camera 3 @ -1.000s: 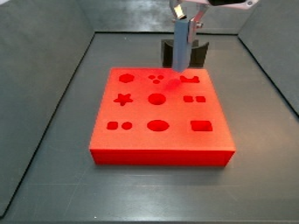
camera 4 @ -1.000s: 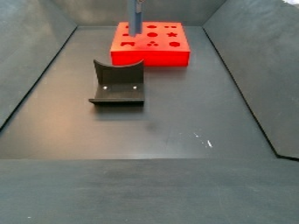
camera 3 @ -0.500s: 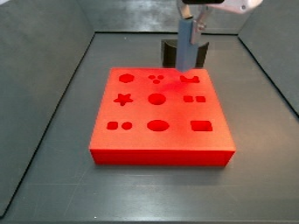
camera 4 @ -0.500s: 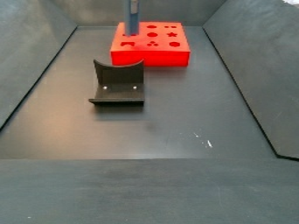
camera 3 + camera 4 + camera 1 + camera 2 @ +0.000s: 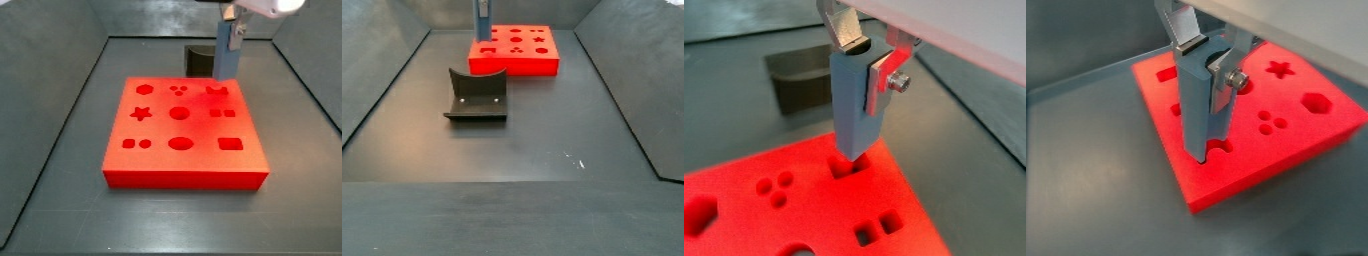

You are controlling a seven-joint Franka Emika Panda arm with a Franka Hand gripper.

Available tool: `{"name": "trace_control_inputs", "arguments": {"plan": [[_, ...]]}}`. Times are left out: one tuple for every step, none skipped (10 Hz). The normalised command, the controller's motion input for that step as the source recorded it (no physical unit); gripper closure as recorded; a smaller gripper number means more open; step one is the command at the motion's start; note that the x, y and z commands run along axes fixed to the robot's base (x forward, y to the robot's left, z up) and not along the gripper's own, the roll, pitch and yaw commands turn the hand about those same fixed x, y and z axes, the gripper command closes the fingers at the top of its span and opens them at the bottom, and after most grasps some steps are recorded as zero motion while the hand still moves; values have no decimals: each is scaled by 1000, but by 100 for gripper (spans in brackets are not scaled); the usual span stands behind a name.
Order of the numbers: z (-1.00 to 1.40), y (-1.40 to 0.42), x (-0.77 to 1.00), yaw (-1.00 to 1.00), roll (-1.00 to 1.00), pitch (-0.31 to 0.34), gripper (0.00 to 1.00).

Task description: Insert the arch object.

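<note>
My gripper (image 5: pixel 238 12) is shut on a tall blue-grey arch piece (image 5: pixel 229 50) and holds it upright above the far right part of the red block (image 5: pixel 181 125). The arch-shaped hole (image 5: pixel 215 91) lies just below and in front of the piece's lower end. In both wrist views the silver fingers (image 5: pixel 846 30) (image 5: pixel 1185 28) clamp the piece (image 5: pixel 857 100) (image 5: pixel 1199 110) near its top, and its lower end hangs over the arch hole (image 5: pixel 847 168) (image 5: pixel 1220 153). In a side view the piece (image 5: pixel 480 18) stands over the block's (image 5: pixel 519 55) far left corner.
The red block has several other shaped holes, such as a star (image 5: pixel 139 113) and a circle (image 5: pixel 179 113). The dark fixture (image 5: pixel 476 95) stands on the floor beside the block, and also shows in a side view (image 5: pixel 199 60) and a wrist view (image 5: pixel 798 80). Grey walls enclose the floor.
My gripper has shifted with the arch piece along the block's far edge. The piece's lower end is now above the arch hole.
</note>
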Motion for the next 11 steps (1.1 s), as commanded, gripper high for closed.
{"name": "trace_control_inputs", "arguments": {"plan": [[123, 0, 0, -1000, 1, 36, 100], [0, -40, 0, -983, 36, 56, 100], [0, -114, 0, -854, 20, 59, 100], [0, -109, 0, -763, 93, 99, 100], [49, -29, 0, -457, 167, 101, 100], [0, 49, 0, 0, 0, 0, 100], [-311, 0, 0, 0, 66, 0, 100], [-411, 0, 0, 0, 133, 0, 100], [-403, 0, -114, -94, 137, 0, 100], [-289, 0, -169, -246, 113, 10, 100], [-194, 0, -149, -254, 76, 3, 100]]}}
